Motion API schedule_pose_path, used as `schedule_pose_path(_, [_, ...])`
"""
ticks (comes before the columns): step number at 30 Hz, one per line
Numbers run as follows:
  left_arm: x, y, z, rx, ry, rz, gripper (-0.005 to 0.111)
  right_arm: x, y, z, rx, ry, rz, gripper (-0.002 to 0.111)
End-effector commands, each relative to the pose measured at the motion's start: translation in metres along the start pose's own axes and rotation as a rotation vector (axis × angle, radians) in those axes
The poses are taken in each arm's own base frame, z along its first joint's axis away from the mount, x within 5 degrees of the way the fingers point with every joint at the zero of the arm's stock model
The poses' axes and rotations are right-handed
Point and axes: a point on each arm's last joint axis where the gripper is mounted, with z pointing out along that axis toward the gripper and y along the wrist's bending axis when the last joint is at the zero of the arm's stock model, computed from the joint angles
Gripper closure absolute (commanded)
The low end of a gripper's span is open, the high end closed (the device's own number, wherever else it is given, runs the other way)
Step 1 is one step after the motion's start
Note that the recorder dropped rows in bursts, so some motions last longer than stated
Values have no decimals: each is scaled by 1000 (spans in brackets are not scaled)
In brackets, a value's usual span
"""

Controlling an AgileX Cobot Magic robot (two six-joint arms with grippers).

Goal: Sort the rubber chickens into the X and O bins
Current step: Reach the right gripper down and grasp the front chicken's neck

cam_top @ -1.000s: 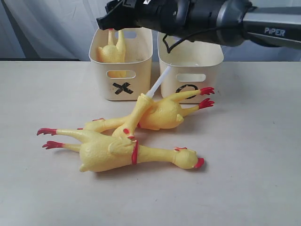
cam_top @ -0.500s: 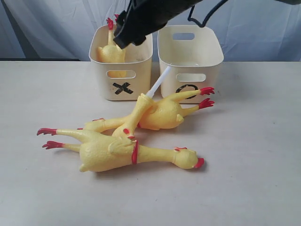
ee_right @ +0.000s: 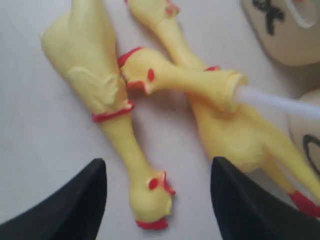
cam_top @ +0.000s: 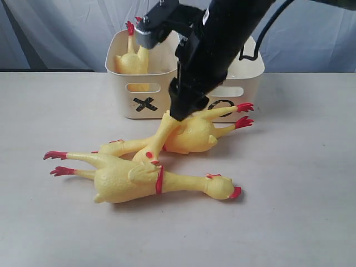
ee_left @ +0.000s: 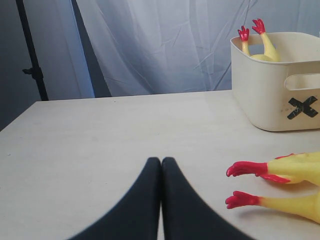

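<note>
two rubber chickens lie loose on the table [cam_top: 300,211], in front of the bins. the front chicken [cam_top: 128,181] is stretched flat, feet one way and head the other. the rear chicken [cam_top: 192,136] lies just before the o bin [cam_top: 247,83], its red feet near the bin's wall. a yellow head-and-neck piece [ee_right: 185,80] ending in a white tube [ee_right: 280,102] rests across the rear one. one more chicken [cam_top: 130,61] stands feet-up inside the x bin [cam_top: 119,105].

my right gripper [ee_right: 157,167] hangs spread above them with nothing between its fingers; from the wrist, the front chicken's head sits in the gap below. my left gripper [ee_left: 161,162] is pressed together, empty, over bare table beside the front chicken's feet [ee_left: 245,170].

i judge these to be light, soft and floppy: taken by one end, the rest will droop and swing, and may drag the piece lying across. the rubber looks grippy rather than slick. i would take hold at the thick of the body or just behind the red neck band, where the fingers can squeeze in without it slipping out.

my own arm covers much of the o bin, so i cannot see inside it. the outside camera cannot show whether my fingers touch the rear chicken. the tube is hidden there too, and what it joins to i cannot make out.
</note>
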Motion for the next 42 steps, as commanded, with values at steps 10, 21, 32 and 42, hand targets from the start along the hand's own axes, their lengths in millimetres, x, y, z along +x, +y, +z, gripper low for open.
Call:
schedule_pose_path(10, [0,0,0,-1,-11,-5,106,55,15,61,-52,161,-94,50])
schedule_pose_path(21, [0,0,0,-1,-11,-5,106,77,23,94,-19,86,-344,48])
schedule_pose_path(32, [0,0,0,-1,-11,-5,106,80,21,133,-51,63,-319,53])
schedule_pose_path(42, [0,0,0,-1,-11,-5,106,88,21,153,-85,100,-306,60])
